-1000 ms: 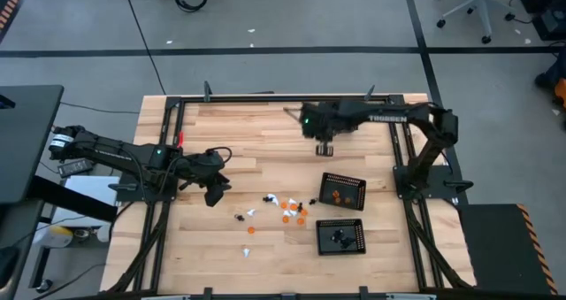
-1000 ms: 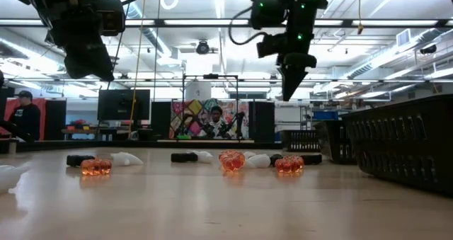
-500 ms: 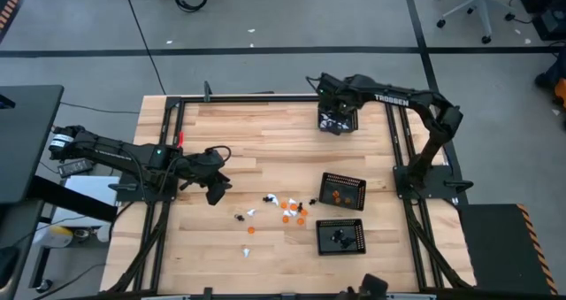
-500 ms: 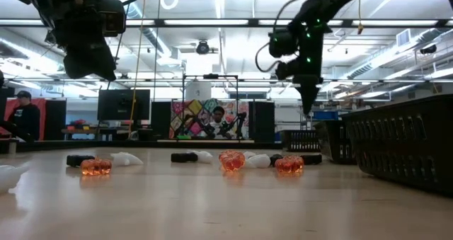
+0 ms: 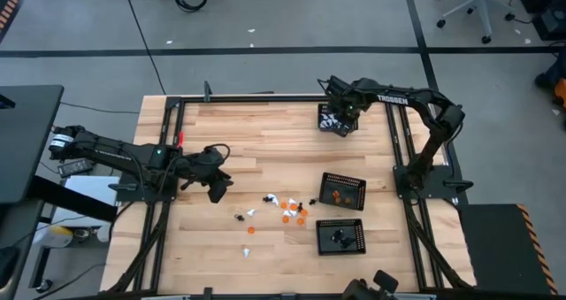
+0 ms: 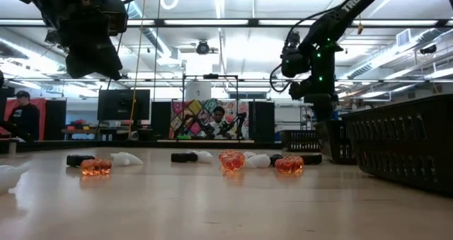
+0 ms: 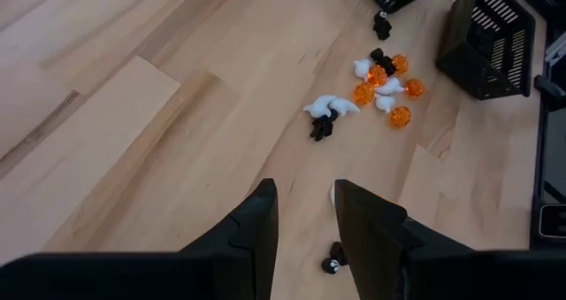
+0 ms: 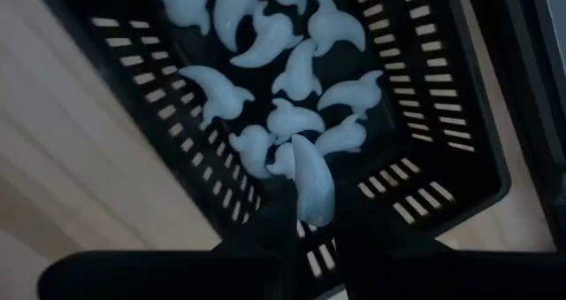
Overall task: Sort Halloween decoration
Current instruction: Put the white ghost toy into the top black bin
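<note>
My right end effector (image 8: 311, 234) has swung from mid-worktop to above the far tray (image 5: 337, 119) of white ghosts, clamped on a white figure (image 8: 311, 189), so release comes next. My left end effector (image 7: 305, 220) hovers with fingers apart near the unsorted decorations (image 5: 285, 208).

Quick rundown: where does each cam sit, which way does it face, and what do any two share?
High view: overhead, straight down; both arms, left gripper, right gripper above the white-figure tray.
Low view: table height, level into the room; both arms hang from above.
Left wrist view: past its open fingers at the loose figures.
Right wrist view: down into the tray; fingers pinch a white figure.
Shared: high and left wrist views both show the loose pile.
</note>
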{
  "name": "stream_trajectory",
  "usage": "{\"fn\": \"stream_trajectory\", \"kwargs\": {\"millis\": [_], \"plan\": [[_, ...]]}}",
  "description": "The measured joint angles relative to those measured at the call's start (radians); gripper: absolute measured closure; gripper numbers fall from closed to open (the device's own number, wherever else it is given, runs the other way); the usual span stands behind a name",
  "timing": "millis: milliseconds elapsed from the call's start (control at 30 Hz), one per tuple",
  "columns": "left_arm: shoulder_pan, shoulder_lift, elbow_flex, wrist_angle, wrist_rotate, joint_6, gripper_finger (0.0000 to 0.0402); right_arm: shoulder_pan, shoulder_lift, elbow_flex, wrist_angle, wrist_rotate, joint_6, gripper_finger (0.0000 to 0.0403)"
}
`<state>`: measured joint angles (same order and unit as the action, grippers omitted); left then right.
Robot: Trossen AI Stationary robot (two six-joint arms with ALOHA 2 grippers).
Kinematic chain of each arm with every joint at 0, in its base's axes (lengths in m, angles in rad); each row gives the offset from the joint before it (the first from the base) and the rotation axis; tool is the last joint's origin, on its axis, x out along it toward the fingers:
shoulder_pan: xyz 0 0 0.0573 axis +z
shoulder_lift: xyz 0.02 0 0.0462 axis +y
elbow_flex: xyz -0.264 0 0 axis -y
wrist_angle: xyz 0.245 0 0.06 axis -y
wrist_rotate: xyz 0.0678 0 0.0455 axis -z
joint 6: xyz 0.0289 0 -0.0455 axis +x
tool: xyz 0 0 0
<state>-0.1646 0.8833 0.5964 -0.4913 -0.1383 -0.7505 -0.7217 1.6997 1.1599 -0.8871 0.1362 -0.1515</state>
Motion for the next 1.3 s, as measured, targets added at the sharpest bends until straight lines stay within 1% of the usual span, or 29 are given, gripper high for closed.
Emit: {"fn": "stream_trajectory", "kwargs": {"millis": [100,267,533,800,1033,1200,1300], "plan": [[0.000,0.000,0.000,0.004,0.000,-0.008,0.0278,-0.010,0.000,-0.014,0.028,-0.004,0.000,0.0336],[0.000,0.000,0.000,0.008,-0.003,-0.013,0.0278,-0.033,0.000,-0.034,0.050,-0.058,-0.002,0.0336],[0.000,0.000,0.000,0.008,-0.048,-0.024,0.0278,-0.065,0.000,-0.044,0.086,-0.060,-0.005,0.0336],[0.000,0.000,0.000,0.012,-0.053,-0.072,0.0278,-0.101,0.001,-0.044,0.133,-0.099,-0.037,0.0336],[0.000,0.000,0.000,0.024,-0.075,-0.082,0.0278,-0.122,0.080,-0.044,0.128,-0.157,-0.053,0.0336],[0.000,0.000,0.000,0.024,-0.078,-0.104,0.0278,-0.115,0.112,-0.039,0.139,-0.155,-0.054,0.0335],[0.000,0.000,0.000,0.024,-0.078,-0.104,0.0278,-0.114,0.119,-0.042,0.174,-0.157,-0.044,0.0332]]}}
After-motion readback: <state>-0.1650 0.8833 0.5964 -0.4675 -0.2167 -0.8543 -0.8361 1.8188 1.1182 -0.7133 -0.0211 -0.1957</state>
